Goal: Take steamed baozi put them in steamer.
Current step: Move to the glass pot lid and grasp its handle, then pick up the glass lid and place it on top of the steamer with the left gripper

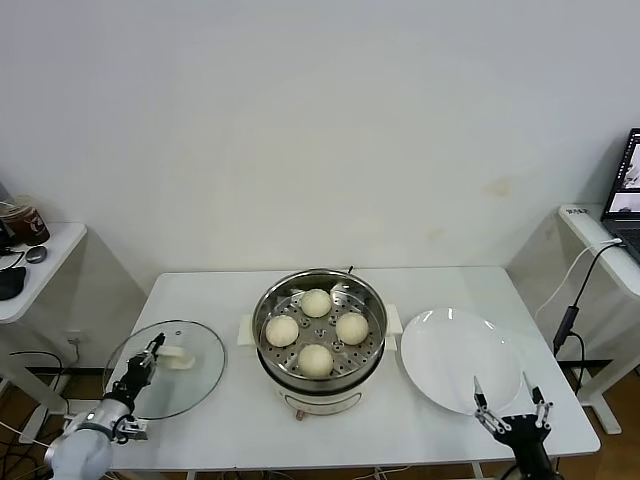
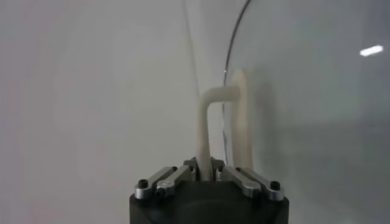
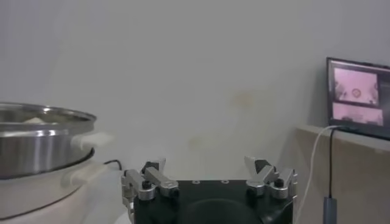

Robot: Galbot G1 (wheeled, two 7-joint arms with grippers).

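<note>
Several cream-white baozi lie on the perforated tray inside the steel steamer at the table's middle. The round glass lid lies flat at the table's left. My left gripper is shut on the lid's white handle; in the left wrist view the handle runs between my closed fingers. My right gripper is open and empty at the table's front right, over the near edge of the white plate. The steamer's rim shows in the right wrist view.
A side desk with a jar stands at the far left. A laptop and cables sit on a desk at the far right. The wall is behind the table.
</note>
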